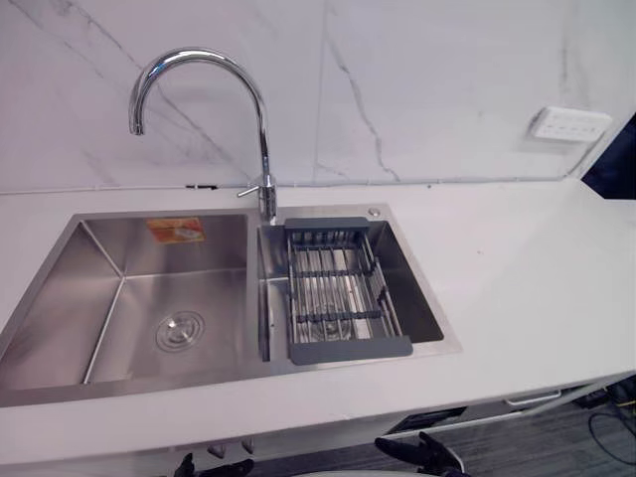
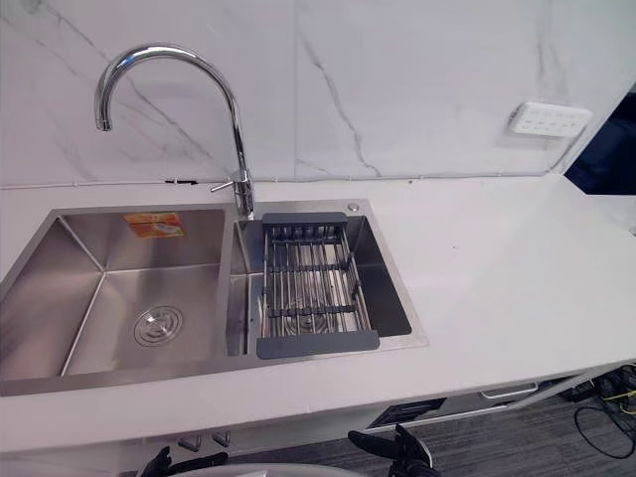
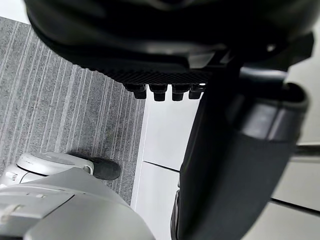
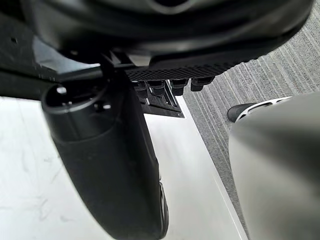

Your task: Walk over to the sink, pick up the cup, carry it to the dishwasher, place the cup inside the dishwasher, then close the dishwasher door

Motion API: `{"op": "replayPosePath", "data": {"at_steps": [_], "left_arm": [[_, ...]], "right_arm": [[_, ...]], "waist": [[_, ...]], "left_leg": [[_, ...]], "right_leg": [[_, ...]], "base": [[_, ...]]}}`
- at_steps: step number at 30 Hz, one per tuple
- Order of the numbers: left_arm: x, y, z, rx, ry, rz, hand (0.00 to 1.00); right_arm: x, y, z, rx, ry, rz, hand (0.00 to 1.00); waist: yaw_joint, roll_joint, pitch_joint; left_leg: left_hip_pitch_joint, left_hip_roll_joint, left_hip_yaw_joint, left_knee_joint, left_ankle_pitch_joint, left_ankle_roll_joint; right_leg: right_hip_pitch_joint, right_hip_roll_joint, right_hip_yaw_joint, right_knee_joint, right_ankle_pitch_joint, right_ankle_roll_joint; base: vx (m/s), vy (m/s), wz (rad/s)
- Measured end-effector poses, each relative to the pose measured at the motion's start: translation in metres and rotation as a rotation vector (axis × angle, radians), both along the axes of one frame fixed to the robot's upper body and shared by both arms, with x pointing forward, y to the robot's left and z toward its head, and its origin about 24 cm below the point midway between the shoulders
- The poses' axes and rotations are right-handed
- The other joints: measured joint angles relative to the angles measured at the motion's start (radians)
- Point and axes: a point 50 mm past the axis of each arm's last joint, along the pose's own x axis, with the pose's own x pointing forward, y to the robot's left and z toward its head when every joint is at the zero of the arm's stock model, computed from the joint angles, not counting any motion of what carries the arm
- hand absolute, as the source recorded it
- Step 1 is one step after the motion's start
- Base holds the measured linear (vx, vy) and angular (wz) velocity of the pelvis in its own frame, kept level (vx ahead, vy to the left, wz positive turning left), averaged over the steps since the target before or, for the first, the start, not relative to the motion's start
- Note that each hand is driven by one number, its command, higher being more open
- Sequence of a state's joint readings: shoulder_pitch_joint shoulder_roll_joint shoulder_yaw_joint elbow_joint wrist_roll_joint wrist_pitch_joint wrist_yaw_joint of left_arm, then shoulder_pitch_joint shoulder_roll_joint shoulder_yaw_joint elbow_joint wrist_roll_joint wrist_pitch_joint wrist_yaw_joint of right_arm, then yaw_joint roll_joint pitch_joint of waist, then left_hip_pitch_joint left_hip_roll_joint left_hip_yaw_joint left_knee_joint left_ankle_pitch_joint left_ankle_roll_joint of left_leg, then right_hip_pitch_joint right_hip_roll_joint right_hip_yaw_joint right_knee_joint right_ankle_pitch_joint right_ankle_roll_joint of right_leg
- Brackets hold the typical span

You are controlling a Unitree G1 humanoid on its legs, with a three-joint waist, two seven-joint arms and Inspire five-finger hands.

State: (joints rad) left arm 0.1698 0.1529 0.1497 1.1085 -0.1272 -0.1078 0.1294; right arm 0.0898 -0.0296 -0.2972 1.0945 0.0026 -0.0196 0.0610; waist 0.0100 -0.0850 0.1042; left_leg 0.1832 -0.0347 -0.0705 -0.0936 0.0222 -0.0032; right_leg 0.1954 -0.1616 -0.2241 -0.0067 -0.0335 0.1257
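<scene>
Presently, head views: one sink (image 1: 149, 386) of two basins, one faucet (image 1: 262, 139), one rack (image 1: 343, 288) across the right basin, one sticker (image 1: 176, 230), one wall socket (image 1: 569, 123); where the cup is I cannot tell. Left wrist view: left hand (image 3: 165, 55) slack, fingers apart, empty. Right wrist view: right hand (image 4: 165, 35) likewise. Risk: a blind reach could snag fingers in the rack bars or knock the faucet

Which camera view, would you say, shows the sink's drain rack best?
Right eye view: the drain rack lies whole and nearest centre, across the right basin. The left eye view shows it whole. Wrist views face floor and white panels.
</scene>
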Motion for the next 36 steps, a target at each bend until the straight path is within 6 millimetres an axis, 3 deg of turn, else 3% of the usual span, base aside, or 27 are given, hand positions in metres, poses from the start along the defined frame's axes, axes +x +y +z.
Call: {"op": "replayPosePath", "data": {"at_steps": [10, 36], "left_arm": [[-0.0008, -0.0001, -0.0003, 0.016, 0.016, 0.006, 1.0], [0.0014, -0.0016, -0.0008, -0.065, -0.005, -0.024, 1.0]], "right_arm": [[0.0053, 0.0026, 0.0007, -0.002, -0.007, 0.05, 1.0], [0.0095, 0.0032, 0.0013, 0.007, -0.008, 0.066, 1.0]], "waist": [[0.0, 0.007, 0.006], [-0.002, 0.009, 0.018]], "left_leg": [[0.003, 0.001, 0.023, -0.001, 0.0, 0.0], [0.006, 0.0, 0.055, -0.001, -0.014, 0.001]], "right_leg": [[0.001, 0.002, 0.008, -0.002, -0.01, -0.015], [-0.005, 0.004, 0.038, -0.011, -0.003, -0.005]], "base": [[-0.04, -0.011, -0.02], [-0.02, -0.014, -0.02]]}}
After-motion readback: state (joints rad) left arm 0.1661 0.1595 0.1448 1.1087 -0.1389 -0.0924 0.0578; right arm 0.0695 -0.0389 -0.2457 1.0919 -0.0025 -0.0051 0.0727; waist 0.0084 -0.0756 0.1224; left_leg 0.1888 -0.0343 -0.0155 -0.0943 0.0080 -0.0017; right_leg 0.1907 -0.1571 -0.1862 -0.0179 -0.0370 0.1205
